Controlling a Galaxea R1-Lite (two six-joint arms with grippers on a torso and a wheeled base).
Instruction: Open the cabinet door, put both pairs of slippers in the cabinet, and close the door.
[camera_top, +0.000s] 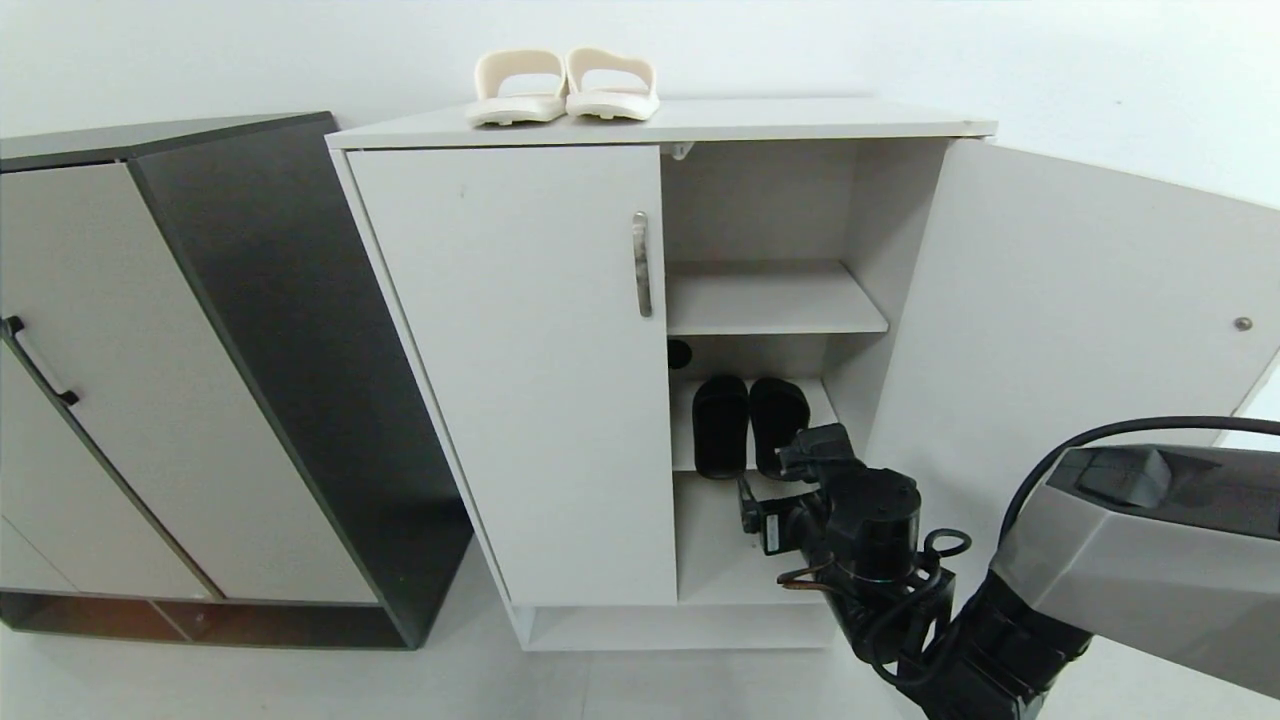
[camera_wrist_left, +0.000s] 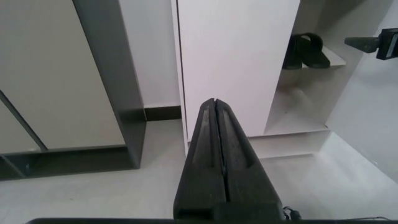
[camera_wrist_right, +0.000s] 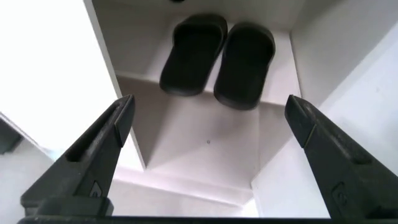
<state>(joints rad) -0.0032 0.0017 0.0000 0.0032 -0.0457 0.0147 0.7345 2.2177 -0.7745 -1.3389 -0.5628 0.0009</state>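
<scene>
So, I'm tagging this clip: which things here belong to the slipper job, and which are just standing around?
Job: white cabinet, its open door, black slippers on the shelf, beige slippers on top, right gripper.
Just there: dark cabinet beside it.

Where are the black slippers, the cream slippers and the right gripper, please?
black slippers (camera_top: 720, 412): head view, left slipper's strap.
cream slippers (camera_top: 610, 60): head view, right slipper's strap.
right gripper (camera_wrist_right: 209, 102): right wrist view, midway between fingertips.
</scene>
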